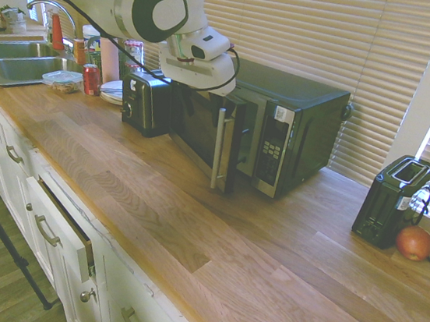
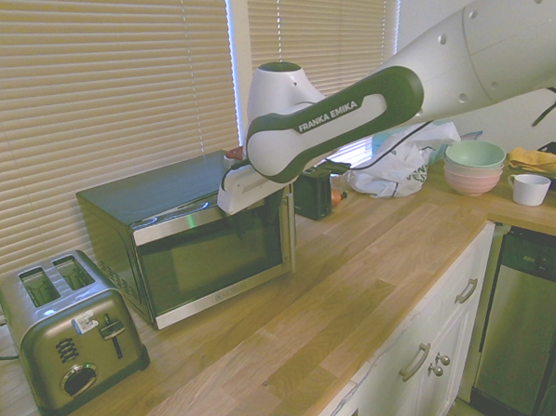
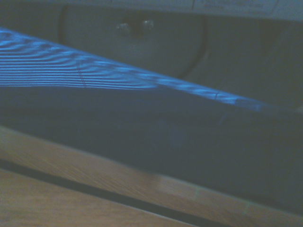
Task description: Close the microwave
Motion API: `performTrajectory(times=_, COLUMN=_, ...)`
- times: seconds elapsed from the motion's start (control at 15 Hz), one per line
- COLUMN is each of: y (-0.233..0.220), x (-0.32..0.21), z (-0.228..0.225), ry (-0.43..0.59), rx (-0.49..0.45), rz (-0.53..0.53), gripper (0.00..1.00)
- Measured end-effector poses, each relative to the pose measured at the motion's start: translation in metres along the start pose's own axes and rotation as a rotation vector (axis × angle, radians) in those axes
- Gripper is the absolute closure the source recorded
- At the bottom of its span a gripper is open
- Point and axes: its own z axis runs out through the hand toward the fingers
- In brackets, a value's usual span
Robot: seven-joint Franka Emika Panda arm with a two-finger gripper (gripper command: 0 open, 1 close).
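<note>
The black microwave (image 1: 307, 117) stands on the wooden counter (image 1: 191, 229) by the blinds. Its steel-framed glass door (image 1: 197, 131) hangs partly open, and the silver bar handle (image 1: 218, 150) on its free edge stands out from the button panel (image 1: 271, 151). My gripper (image 1: 209, 80) is at the door's top edge, on its outer side. In the second exterior view the door (image 2: 215, 253) looks only slightly ajar, with the gripper (image 2: 233, 201) against its upper frame. In the wrist view the dark door glass (image 3: 142, 132) fills the picture from close by, with blue reflections of the blinds.
A small black toaster (image 1: 144, 101) sits beside the microwave's hinge side, near a red can (image 1: 91, 79) and the sink (image 1: 16, 58). Another black toaster (image 1: 392, 200) and a round orange fruit (image 1: 414, 243) stand on the other side. Stacked bowls (image 2: 474, 165) and a mug (image 2: 529, 188) are further off.
</note>
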Motion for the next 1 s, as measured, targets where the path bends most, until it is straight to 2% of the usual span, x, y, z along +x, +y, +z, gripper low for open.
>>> performTrajectory(times=0.2, y=-0.019, x=0.019, z=0.003, ry=0.018, rx=0.011, rz=0.003, gripper=0.00)
performTrajectory(times=0.53, y=-0.037, x=0.035, z=0.019, ry=0.002, rx=-0.027, rz=0.025, gripper=0.00)
performTrajectory(times=0.73, y=-0.039, x=0.034, z=0.018, ry=-0.002, rx=-0.031, rz=0.024, gripper=0.00)
performTrajectory(times=1.0, y=-0.029, x=0.006, z=0.003, ry=0.006, rx=0.023, rz=0.018, gripper=0.00)
